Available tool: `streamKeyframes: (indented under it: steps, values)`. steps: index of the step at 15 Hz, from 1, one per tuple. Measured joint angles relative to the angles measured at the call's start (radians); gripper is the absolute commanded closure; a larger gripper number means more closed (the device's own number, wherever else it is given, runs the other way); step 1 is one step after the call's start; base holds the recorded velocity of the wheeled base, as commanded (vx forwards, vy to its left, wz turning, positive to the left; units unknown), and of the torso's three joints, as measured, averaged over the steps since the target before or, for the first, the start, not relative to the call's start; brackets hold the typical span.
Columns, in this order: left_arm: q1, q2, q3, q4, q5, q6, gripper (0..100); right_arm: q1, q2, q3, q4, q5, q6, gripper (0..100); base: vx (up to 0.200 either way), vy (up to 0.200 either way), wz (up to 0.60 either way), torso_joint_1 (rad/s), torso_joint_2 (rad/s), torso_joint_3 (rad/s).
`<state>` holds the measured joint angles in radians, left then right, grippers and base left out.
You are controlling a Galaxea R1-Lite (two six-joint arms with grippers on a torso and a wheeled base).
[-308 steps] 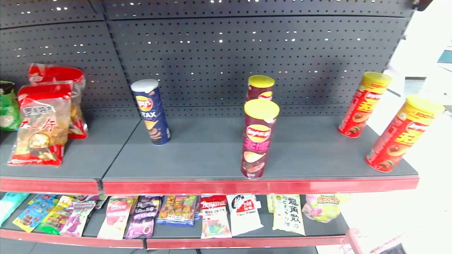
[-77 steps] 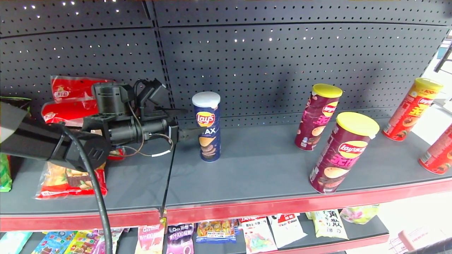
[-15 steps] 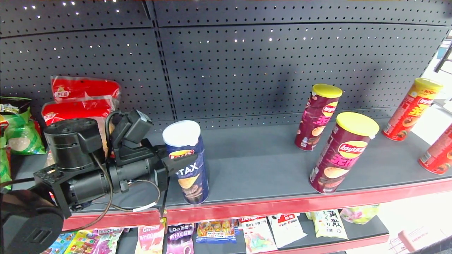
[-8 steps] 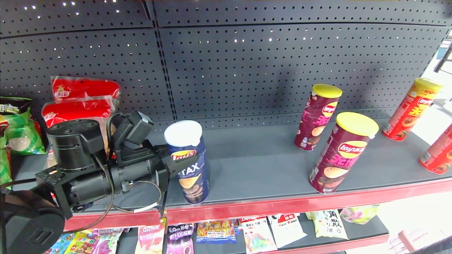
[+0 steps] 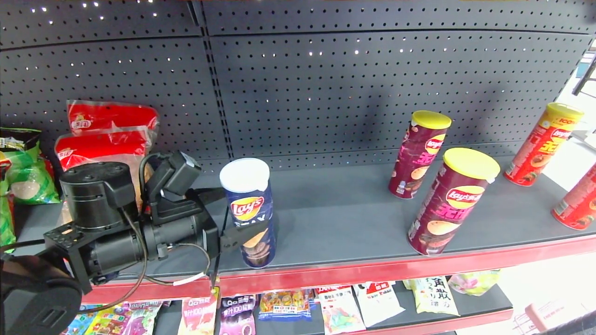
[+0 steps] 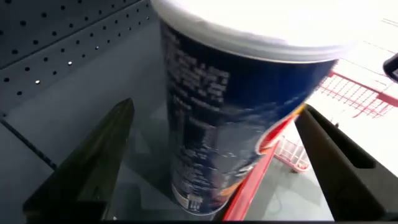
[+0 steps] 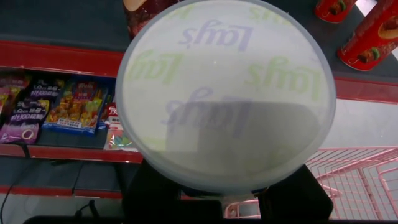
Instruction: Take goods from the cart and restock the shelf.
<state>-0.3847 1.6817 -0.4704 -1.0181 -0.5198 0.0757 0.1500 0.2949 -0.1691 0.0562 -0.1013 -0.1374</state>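
A blue chip can [image 5: 249,209] with a white lid stands upright near the front edge of the grey shelf [image 5: 354,218]. My left gripper [image 5: 242,209] is open around it, one finger on each side, with gaps to the can's wall [image 6: 217,124] in the left wrist view. The left gripper [image 6: 216,109] sits level with the can's lower half. In the right wrist view a second chip can's translucent lid [image 7: 227,93] faces the camera, and my right gripper [image 7: 227,202] is shut on that can below the lid, in front of the shelves.
Two purple cans [image 5: 447,200] [image 5: 419,153] stand to the right, and red cans [image 5: 542,144] beyond them. Snack bags [image 5: 107,130] lie at the left behind my left arm. Packets [image 5: 335,302] fill the lower shelf. A pink cart [image 7: 360,180] sits below.
The blue can stayed upright, its label now facing out. My left gripper's fingers came off it, and the near finger dropped lower.
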Motion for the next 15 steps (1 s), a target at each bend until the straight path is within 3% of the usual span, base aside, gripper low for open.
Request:
streamKeyframes:
  steps: [3,5,7,15]
  values:
    - [0.000,-0.049,0.015,0.005,-0.030,-0.014,0,0.000,0.000,0.000,0.000,0.000,0.000,100,0.000,0.000,0.00,0.000,0.00,0.000]
    - [0.003,-0.094,0.025,0.005,-0.037,-0.061,0,0.000,0.000,-0.002,0.000,0.000,-0.001,100,0.000,0.000,0.00,0.000,0.00,0.000]
    - [0.004,-0.141,0.033,0.006,-0.039,-0.084,0,0.000,0.001,-0.004,0.000,0.000,-0.001,100,0.000,0.000,0.00,0.000,0.00,0.000]
    - [0.006,-0.232,0.006,0.004,-0.038,-0.095,0,0.000,0.009,-0.008,0.000,0.000,-0.002,100,0.000,0.000,0.00,0.000,0.00,0.000]
